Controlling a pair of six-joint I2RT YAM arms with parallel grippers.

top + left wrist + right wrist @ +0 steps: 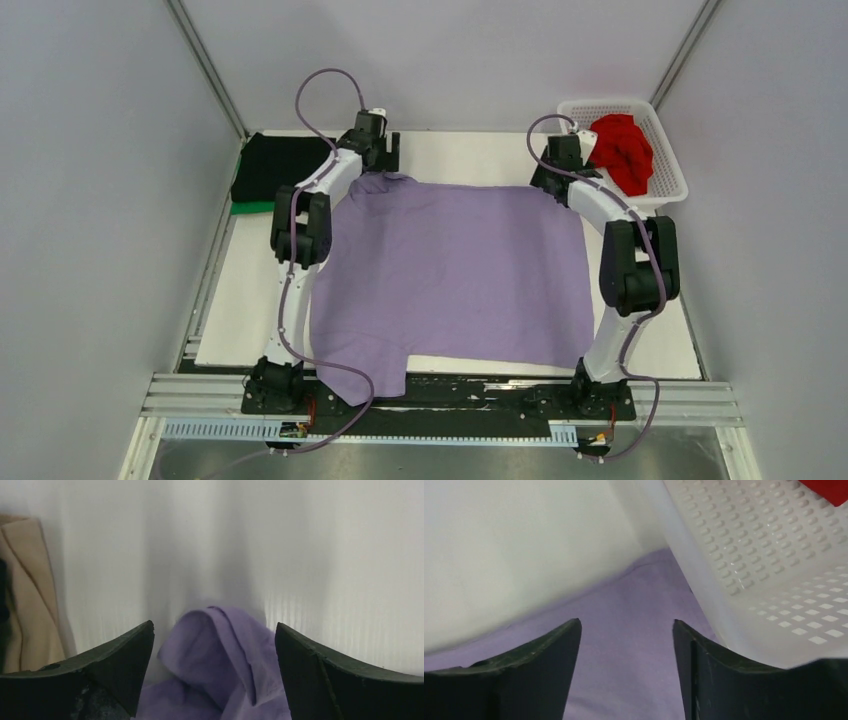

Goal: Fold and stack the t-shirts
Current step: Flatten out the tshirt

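Lavender t-shirt: spread flat at centre of surface.
Handling: likely light, limp, quick to wrinkle; best pinched at corners.
Left pincer: open, astride bunched corner at 11 o'clock.
Right pincer: open over corner at 1 o'clock, beside basket.

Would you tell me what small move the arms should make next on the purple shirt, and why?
Probably lift both grippers straight up, clear of the cloth. The left gripper and right gripper stand open over the far edge of the shirt, gripping nothing. The shirt lies spread out, with only a small bunch at the left gripper. Rising first should avoid dragging it.
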